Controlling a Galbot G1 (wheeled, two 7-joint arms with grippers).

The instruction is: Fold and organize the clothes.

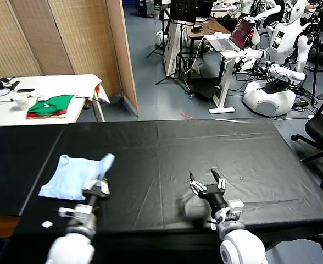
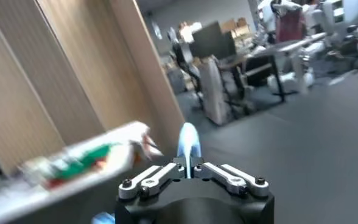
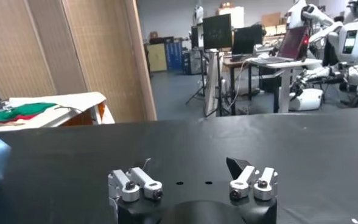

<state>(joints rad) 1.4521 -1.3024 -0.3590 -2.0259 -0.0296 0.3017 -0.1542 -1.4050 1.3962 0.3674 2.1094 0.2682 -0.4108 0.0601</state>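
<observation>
From where I stood, the likeliest trouble was the thin pinch giving way. The left hand [image 1: 99,186] had only a narrow edge of the pale blue T-shirt [image 1: 73,177] between its fingers, lifted into a small peak, and if the arm swung across too briskly I judged the cotton would slide free and drop back in a heap. The rest of the shirt lay mostly flat on the black table [image 1: 167,159], over toward the robot's left and near the front edge, so a pull in the wrong direction could also have dragged the whole shirt toward that edge instead of keeping it flat. A fold made after such a pull would probably have come out crooked.

The left hand was pressed nearly together, pinching that raised bit of blue cloth; its own camera showed a sliver of blue poking up between the fingertips. The right hand [image 1: 207,182] was spread wide and held nothing, poised some way above bare table, well apart from the shirt. The green and red folded garments [image 1: 51,105] sat on the white side table [image 1: 46,82] behind, clear of all this.
</observation>
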